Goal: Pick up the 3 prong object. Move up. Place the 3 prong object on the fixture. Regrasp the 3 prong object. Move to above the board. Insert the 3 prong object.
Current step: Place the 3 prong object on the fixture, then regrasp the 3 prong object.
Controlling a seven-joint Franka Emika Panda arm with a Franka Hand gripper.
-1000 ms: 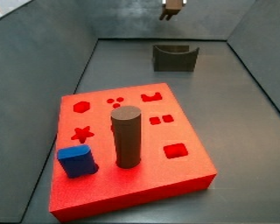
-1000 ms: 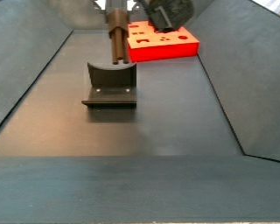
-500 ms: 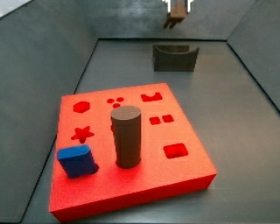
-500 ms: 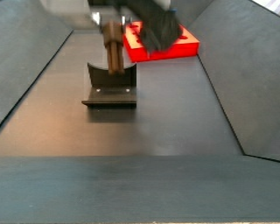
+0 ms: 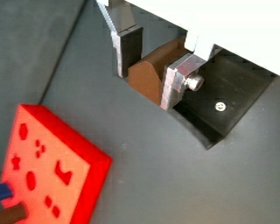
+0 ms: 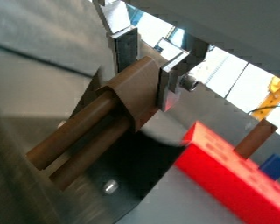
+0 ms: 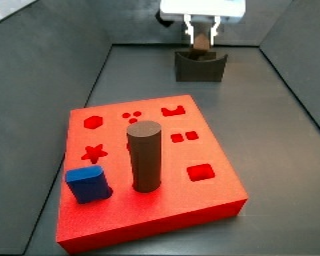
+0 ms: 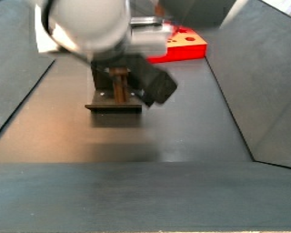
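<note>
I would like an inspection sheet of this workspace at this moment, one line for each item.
Surface: dark grey floor, bare around the things.
Job's things: the 3 prong object, brown, is clamped between the fingers, over the fixture at the far end in a side view. Whether it touches the fixture cannot be told. The board, red, lies apart from it.
Clutter: a tall dark brown cylinder and a blue block stand on the board.
Gripper: the gripper is shut on the 3 prong object, low above the fixture.
Cables: a thin black one in the background, outside the walls.
Surroundings: grey walls enclose the floor.
</note>
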